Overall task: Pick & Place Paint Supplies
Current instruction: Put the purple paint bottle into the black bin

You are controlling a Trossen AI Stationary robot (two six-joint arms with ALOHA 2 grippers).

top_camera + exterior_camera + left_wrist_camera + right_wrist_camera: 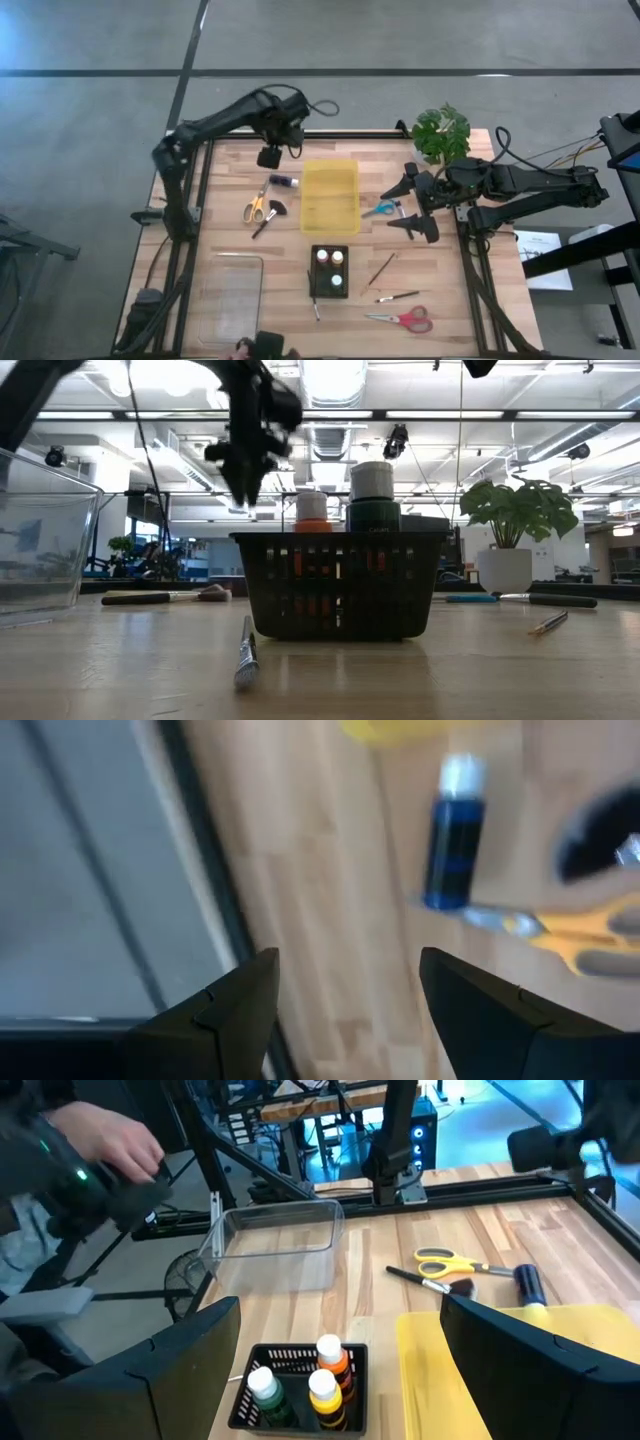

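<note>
Three small paint bottles with white tops stand upright in a black basket near the middle of the wooden counter. A blue bottle with a white cap lies just left of a yellow tray, beside yellow-handled scissors and a broad black-bristled brush. Thin paintbrushes lie to the right of the basket, near red scissors. A clear container sits at the front left. The left gripper hovers above the counter's far edge near the blue bottle, fingers spread and empty. The right gripper hangs to the right of the tray, wide and empty, by a potted plant.
</note>
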